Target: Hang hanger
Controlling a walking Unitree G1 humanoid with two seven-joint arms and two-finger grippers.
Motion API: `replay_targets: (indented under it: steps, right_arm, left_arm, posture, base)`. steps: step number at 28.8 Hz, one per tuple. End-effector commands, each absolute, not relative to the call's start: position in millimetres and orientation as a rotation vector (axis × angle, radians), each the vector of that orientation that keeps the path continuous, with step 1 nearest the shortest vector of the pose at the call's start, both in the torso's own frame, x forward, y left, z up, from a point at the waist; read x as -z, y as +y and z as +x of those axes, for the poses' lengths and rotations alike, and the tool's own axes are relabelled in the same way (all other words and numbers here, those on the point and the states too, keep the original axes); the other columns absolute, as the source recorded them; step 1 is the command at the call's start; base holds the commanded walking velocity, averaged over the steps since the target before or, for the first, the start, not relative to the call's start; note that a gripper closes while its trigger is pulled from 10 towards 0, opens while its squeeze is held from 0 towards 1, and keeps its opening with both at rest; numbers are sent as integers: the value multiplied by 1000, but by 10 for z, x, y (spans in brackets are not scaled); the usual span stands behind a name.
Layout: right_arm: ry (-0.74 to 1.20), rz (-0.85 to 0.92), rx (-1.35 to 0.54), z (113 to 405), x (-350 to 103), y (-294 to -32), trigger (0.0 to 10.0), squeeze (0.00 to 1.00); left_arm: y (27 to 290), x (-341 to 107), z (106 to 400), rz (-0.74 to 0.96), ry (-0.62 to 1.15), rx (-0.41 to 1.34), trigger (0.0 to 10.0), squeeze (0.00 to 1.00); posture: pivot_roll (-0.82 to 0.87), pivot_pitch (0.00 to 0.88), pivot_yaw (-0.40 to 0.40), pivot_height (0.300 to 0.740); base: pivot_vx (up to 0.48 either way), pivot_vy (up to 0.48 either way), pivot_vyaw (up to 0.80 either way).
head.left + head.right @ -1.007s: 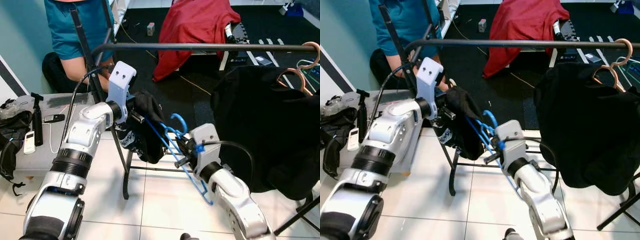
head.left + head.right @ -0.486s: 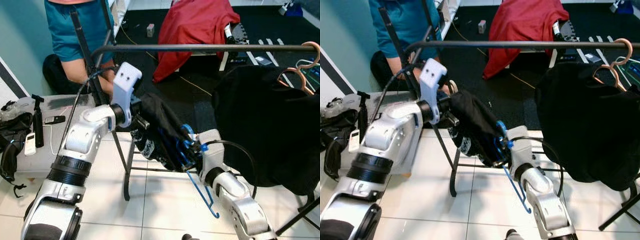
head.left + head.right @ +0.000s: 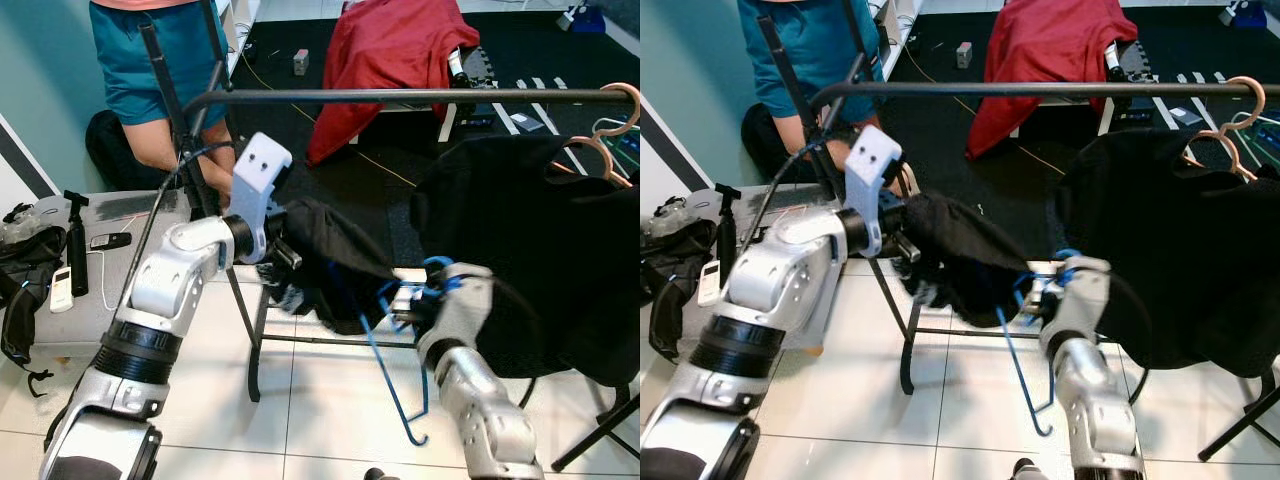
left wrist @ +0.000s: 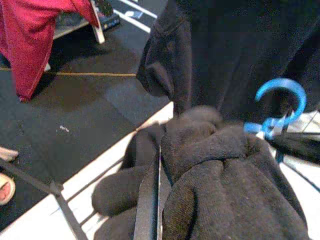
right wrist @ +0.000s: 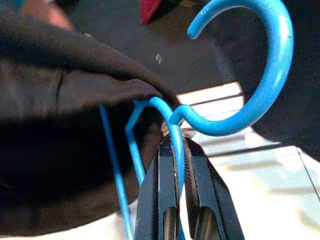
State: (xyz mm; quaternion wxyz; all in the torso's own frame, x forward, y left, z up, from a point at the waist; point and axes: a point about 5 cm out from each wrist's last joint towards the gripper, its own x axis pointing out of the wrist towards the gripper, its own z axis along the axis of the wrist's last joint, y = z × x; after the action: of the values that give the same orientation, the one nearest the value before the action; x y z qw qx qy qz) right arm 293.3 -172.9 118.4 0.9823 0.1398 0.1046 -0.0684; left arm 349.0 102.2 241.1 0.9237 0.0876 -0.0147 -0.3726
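Since a second ago my right gripper (image 5: 176,150) has swung the thin blue plastic hanger (image 3: 400,365) out to the right and turned it, so its frame now dangles low below the wrist while the hook curls up beside the gripper. Those fingers are clenched on the hanger's neck just under the hook, which I judge keeps the hook free to go over the long black metal rail (image 3: 400,96) of the clothes rack. My left gripper (image 4: 149,200) is up at mid-height, fingers pinched on the bunched black knit garment (image 3: 330,255); the cloth stretches across to the hanger, so I take it I am holding the weight while the shoulder gets threaded. One blue arm runs under the fabric; whether the garment is properly seated I cannot tell.

As for holders, the rail already carries a dark jacket (image 3: 530,250) on a pale wooden hanger (image 3: 600,150) at its right end. A person in a teal top (image 3: 150,60) stands behind the rack's left end.
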Motion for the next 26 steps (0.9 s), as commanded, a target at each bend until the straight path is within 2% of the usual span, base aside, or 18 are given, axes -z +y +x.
replay_targets:
  steps: [1,3,4,6,7,8,10,11,14,16,18,19,25,26]
  right_arm:
    - [223,336,223,2897,-1112,-1818,10000,0]
    - [216,376,258,2898,-1113,-1835,10000,0]
    - [231,470,306,2898,-1086,-1855,10000,0]
    - [231,470,306,2898,-1086,-1855,10000,0]
    - [246,587,358,2905,-1040,-1886,10000,0]
    - [246,587,358,2905,-1040,-1886,10000,0]
    - [208,822,431,2967,-1062,-1943,10000,0]
    - [157,925,394,3038,-1164,-1929,10000,0]
    - [122,983,359,3084,-1243,-1914,10000,0]
    - [36,1053,231,3178,-1486,-1815,10000,0]
    - [36,1053,231,3178,-1486,-1815,10000,0]
    - [-51,1077,151,3259,-1692,-1757,10000,0]
    - [-84,1095,136,3325,-1776,-1747,10000,0]
    - [-85,1141,105,3378,-1838,-1696,10000,0]
  left_arm:
    - [1097,-2425,3488,209,-30,735,10000,0]
    - [1099,-2415,3493,213,-24,726,10000,0]
    - [1091,-2412,3482,210,-21,730,10000,0]
    - [1091,-2412,3482,210,-21,730,10000,0]
    - [1063,-2420,3453,201,-23,751,10000,0]
    - [1063,-2420,3453,201,-23,751,10000,0]
    - [988,-2398,3333,209,-20,844,10000,0]
    - [961,-2311,3266,248,6,894,10000,0]
    - [948,-2245,3222,276,27,925,10000,0]
    - [942,-2028,3214,341,102,907,10000,0]
    - [942,-2028,3214,341,102,907,10000,0]
    - [891,-1844,3148,362,153,916,10000,0]
    - [833,-1799,3045,325,161,973,10000,0]
    - [855,-1719,3036,335,177,960,10000,0]
  posture:
    - [-75,169,83,740]
    - [-75,169,83,740]
    - [-75,173,81,740]
    - [-75,173,81,740]
    - [-72,173,80,740]
    - [-72,173,80,740]
    - [-68,174,79,740]
    - [-70,174,82,740]
    - [-70,174,82,740]
    - [-71,175,84,740]
    - [-71,175,84,740]
    - [-78,175,87,740]
    - [-76,173,87,740]
    - [-65,173,84,740]
  base:
    - [0,0,0]
    - [0,0,0]
    - [0,0,0]
    - [0,0,0]
    - [0,0,0]
    - [0,0,0]
    - [0,0,0]
    - [0,0,0]
    - [0,0,0]
    - [0,0,0]
    - [0,0,0]
    - [0,0,0]
    - [0,0,0]
    - [0,0,0]
